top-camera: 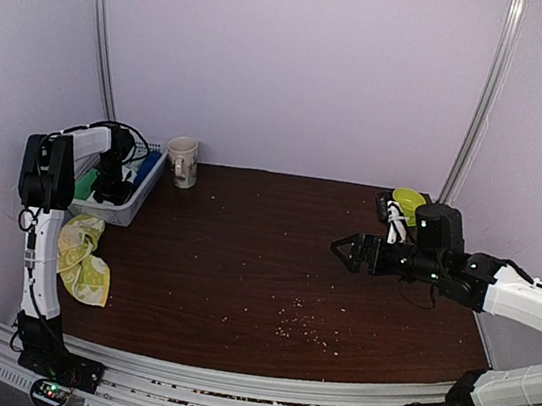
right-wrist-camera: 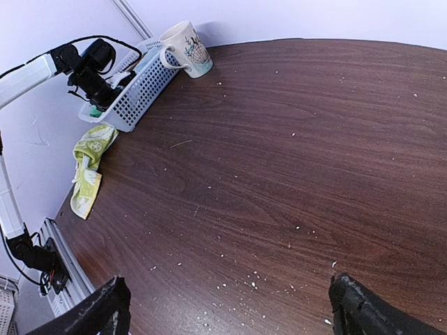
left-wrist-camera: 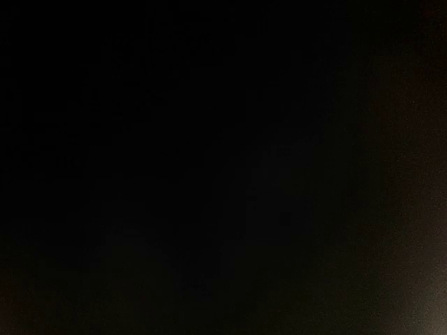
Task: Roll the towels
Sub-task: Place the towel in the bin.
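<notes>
Yellow-green towel (top-camera: pixel 82 257) lies crumpled at the left edge of the worktop (top-camera: pixel 272 264), long axis running near to far, just beside the left arm (top-camera: pixel 41 262). Left pincer (top-camera: pixel 111 189) is sunk in the basket (top-camera: pixel 140 202); its wrist view is black, so its state cannot be told. Right pincer (top-camera: pixel 343 251) hangs wide open, well apart to the right. Left arm is nearer.

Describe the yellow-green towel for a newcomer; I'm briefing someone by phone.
On the dark wooden table, look to the left edge, where a pale slatted basket stands at the back. In front of it, beside the left arm, lies the yellow-green towel: crumpled, unrolled, the only soft cloth on the tabletop.
</notes>
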`<state>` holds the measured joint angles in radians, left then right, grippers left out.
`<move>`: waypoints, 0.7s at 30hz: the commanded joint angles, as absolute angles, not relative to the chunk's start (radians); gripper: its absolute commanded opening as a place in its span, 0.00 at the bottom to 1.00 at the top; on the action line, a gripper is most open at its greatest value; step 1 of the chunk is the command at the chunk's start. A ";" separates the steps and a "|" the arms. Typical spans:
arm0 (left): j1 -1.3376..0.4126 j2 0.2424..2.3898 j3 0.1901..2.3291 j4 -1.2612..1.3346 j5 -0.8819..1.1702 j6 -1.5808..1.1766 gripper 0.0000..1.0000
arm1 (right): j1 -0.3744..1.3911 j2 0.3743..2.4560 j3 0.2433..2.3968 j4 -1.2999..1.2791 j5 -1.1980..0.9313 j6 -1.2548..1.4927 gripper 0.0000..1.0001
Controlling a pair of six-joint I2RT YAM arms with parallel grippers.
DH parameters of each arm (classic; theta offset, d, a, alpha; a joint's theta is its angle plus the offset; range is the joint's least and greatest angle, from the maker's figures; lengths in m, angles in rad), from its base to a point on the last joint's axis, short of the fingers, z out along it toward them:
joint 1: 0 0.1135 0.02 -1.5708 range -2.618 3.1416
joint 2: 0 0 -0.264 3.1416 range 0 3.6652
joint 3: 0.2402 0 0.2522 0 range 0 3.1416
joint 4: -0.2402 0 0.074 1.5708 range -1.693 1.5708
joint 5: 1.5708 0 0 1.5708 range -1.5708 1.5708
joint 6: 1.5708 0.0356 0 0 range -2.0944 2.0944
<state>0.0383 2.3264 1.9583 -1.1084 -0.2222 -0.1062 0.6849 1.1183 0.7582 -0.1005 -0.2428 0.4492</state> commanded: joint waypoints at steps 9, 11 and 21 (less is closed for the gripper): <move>0.044 2.216 1.950 -1.165 -0.308 -0.150 0.73 | 0.695 1.121 0.764 -0.086 -0.256 0.449 1.00; 0.040 2.206 1.953 -1.166 -0.313 -0.152 0.75 | 0.696 1.120 0.767 -0.089 -0.256 0.449 1.00; 0.024 2.180 1.923 -1.164 -0.328 -0.157 0.83 | 0.699 1.120 0.771 -0.092 -0.255 0.449 1.00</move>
<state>0.0303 2.2326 1.9450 -1.1526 -0.2935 -0.1432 0.6899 1.1183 0.7582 -0.1005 -0.2497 0.4500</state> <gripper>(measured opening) 0.793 0.999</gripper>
